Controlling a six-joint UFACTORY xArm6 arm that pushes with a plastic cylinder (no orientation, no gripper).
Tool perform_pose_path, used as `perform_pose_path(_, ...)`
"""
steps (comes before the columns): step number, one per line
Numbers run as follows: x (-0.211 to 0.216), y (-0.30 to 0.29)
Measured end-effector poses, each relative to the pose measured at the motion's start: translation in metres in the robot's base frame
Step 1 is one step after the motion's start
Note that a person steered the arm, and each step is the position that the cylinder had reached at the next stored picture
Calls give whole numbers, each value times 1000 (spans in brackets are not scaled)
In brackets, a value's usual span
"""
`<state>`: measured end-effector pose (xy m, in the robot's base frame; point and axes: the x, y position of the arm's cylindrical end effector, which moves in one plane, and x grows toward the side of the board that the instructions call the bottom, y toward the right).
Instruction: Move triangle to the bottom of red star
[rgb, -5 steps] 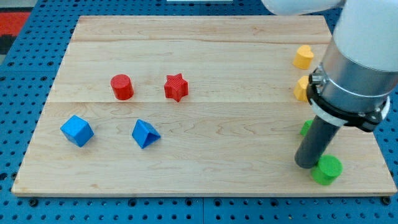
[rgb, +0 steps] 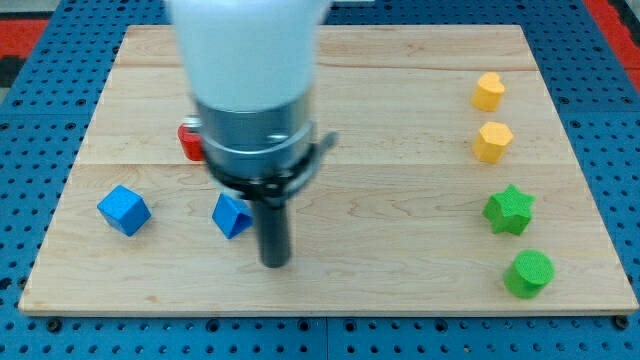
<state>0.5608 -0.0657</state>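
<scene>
Arm swings from the view's right to the left-centre.

My tip (rgb: 274, 262) leaves the green cylinder (rgb: 527, 272) and now sits just right of and below the blue triangle (rgb: 229, 215); the arm now hides the red star, covers part of the red cylinder (rgb: 188, 140), and uncovers the green star (rgb: 508, 209).

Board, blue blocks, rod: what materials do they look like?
Board: pale wood, matte, with visible grain and plank seams. Blue triangle and blue cube: probably plastic, one solid colour, smooth faces with a slight sheen; possibly painted instead. Rod: dark and matte, perhaps plastic or rubber, too blurred to settle. My tip sits just to the view's lower right of the triangle.
</scene>
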Motion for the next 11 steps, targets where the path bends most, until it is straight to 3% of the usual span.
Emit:
perform_pose_path(5,-77,-105)
perform_pose_path(8,-79,-22)
perform_pose_path(11,-120,7)
